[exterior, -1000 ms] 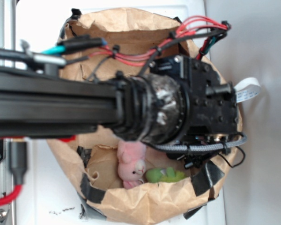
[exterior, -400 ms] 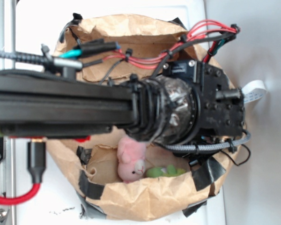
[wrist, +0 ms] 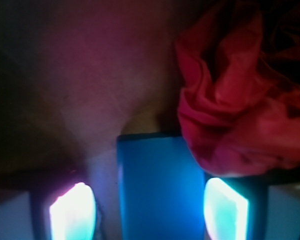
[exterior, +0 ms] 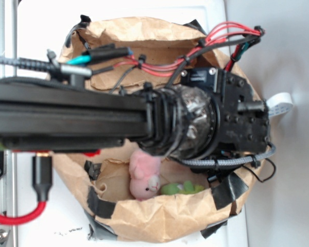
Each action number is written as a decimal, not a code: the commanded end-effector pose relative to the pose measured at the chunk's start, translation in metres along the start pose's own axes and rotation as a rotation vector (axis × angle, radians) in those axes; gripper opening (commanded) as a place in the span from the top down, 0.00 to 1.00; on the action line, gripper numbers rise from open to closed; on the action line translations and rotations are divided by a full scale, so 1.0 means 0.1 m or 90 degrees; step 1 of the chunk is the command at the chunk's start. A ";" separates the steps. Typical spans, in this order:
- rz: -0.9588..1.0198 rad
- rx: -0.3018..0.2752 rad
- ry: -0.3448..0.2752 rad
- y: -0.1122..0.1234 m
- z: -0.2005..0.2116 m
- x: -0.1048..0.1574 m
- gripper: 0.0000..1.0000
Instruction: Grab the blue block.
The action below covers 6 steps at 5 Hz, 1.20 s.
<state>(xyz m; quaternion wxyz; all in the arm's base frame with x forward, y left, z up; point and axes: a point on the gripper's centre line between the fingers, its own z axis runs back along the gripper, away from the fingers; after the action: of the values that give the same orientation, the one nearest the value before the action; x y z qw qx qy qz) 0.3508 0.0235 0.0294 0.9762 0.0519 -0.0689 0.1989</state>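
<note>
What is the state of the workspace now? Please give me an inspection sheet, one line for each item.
Surface: brown paper bag lining a container on a white table.
Job's things: blue block lies between the fingers, seen only in the wrist view.
Clutter: red ruffled ball beside the block's right side; pink plush toy and yellow-green plush toy near the bag's front wall.
Grippers: gripper straddles the block, left finger apart from it, right finger at its right edge.
Cables: red wires above the wrist; red cable at the left.
Surroundings: grey wall at the right.
</note>
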 end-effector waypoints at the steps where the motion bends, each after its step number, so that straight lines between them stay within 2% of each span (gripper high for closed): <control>1: 0.018 -0.002 -0.035 0.03 0.07 0.08 1.00; 2: 0.017 0.001 -0.043 0.04 0.11 0.08 1.00; 3: -0.013 -0.043 -0.022 0.10 0.39 -0.03 1.00; 4: -0.078 -0.079 -0.004 0.25 0.86 -0.20 1.00; 5: -0.097 -0.075 0.029 0.42 1.06 -0.12 1.00; 6: -0.104 -0.090 0.019 0.51 1.25 -0.18 1.00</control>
<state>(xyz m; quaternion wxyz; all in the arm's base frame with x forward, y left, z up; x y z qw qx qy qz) 0.2960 0.0356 0.1163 0.9937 -0.0171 -0.0067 0.1103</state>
